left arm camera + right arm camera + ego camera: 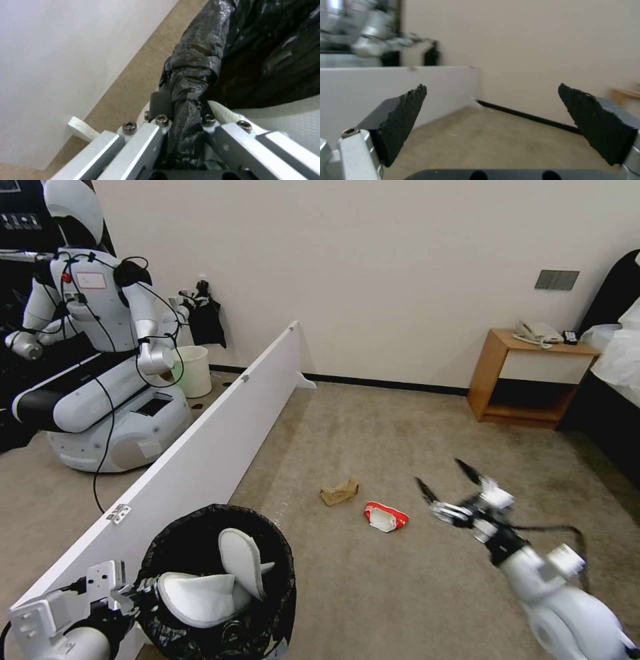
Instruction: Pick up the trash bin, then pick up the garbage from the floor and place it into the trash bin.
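Left gripper [137, 597] had its fingers clamped on the bagged rim of the trash bin [200, 527], holding it beside the base so drops stayed short. Two white slippers [213, 587] were already inside. Right gripper [445, 488] hung over the carpet, fingers apart. The red-white packet [385, 517] and brown paper scrap [339, 491] lay on the floor near it.

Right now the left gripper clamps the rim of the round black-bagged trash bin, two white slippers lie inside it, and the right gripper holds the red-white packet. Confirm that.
One slip: the right gripper holds nothing. In the head view its fingers are spread above the carpet, and the red-white packet lies on the floor beside it. The left gripper does clamp the round black-bagged trash bin, with the white slippers inside.
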